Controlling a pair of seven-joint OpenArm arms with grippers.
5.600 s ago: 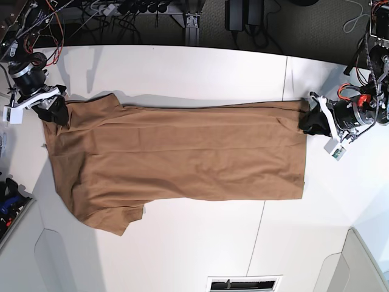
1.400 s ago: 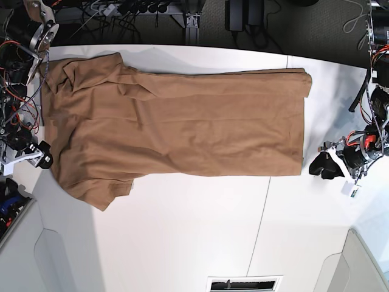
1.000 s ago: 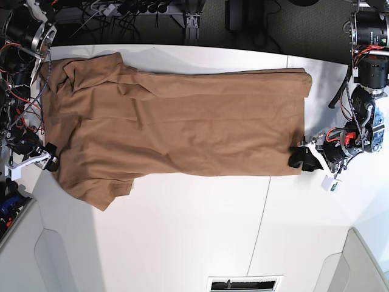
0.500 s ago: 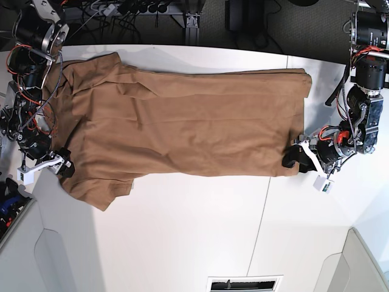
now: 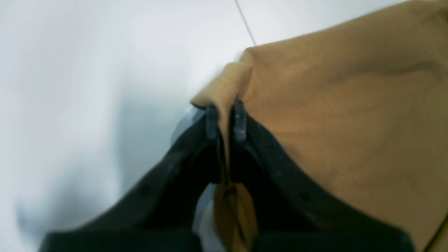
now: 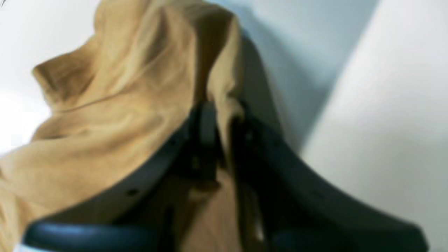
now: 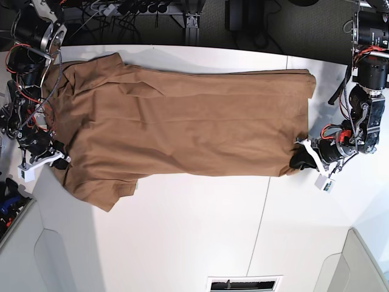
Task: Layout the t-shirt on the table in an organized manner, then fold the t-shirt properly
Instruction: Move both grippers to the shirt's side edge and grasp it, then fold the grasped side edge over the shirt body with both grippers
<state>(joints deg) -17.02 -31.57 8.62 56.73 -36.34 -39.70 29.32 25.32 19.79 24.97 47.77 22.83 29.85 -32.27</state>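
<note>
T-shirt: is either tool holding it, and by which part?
Both. The left tool pinches the t-shirt at a bottom hem corner; the right tool pinches bunched fabric at its edge near the lower sleeve.

Base view: looking straight down from high above, taking in the whole table (image 7: 200,243) and t-shirt (image 7: 182,121). Left wrist view: peering very close along the left gripper (image 5: 225,120) at one cloth corner. Right wrist view: sitting equally close behind the right gripper (image 6: 220,119), blurred. Sharing with base only those two shirt edges.
</note>
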